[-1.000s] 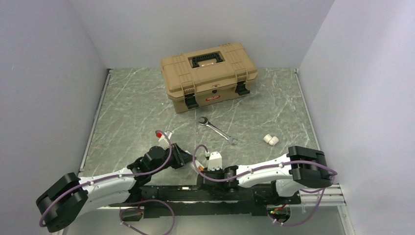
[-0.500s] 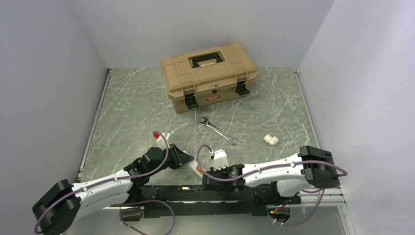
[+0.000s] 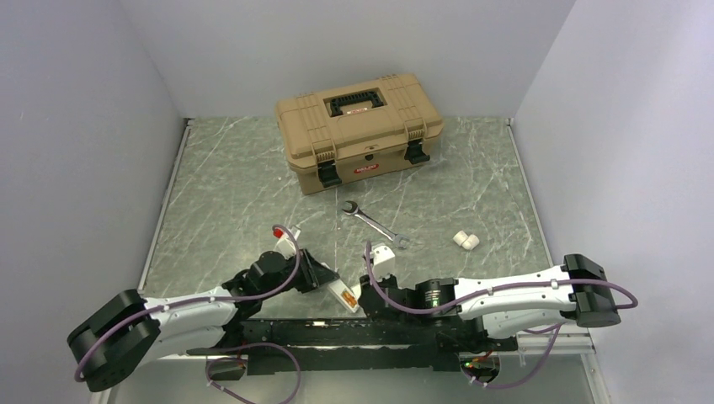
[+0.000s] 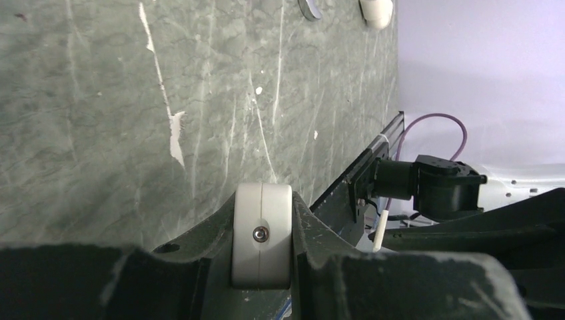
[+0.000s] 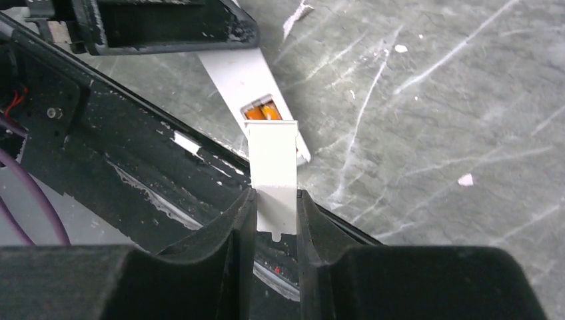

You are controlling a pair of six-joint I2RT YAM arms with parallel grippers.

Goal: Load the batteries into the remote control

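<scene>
Since a second ago the right arm has stretched out low along the near edge, its elbow swung far to the right, and its wrist has lifted. The left arm has hardly moved, and the two wrists now nearly meet at the near edge of the worktop [image 3: 253,194]. The remote control [image 5: 234,72], hidden under the wrists a second ago, now shows between them with its orange-brown recess [image 5: 261,110] facing up. The left claw [image 4: 262,223] is clenched on one end of the remote control, with the bar slanting out over the worktop's near edge. The right claw [image 5: 275,203] grips a flat white panel [image 5: 273,157] edge-on between its fingers. The panel's far end overlaps the near part of the recess. Two orange cylinders, most likely batteries, sit inside the recess and show just above the panel. The tan toolbox [image 3: 360,130] at the back has not moved. It is closed, with both black latches down and its black handle lying flat on the lid, so its contents are out of sight. The steel wrench [image 3: 375,224] lies in front of it as before. Two small white cylinders [image 3: 466,241] rest touching each other to the wrench's right, well apart from both claws.
</scene>
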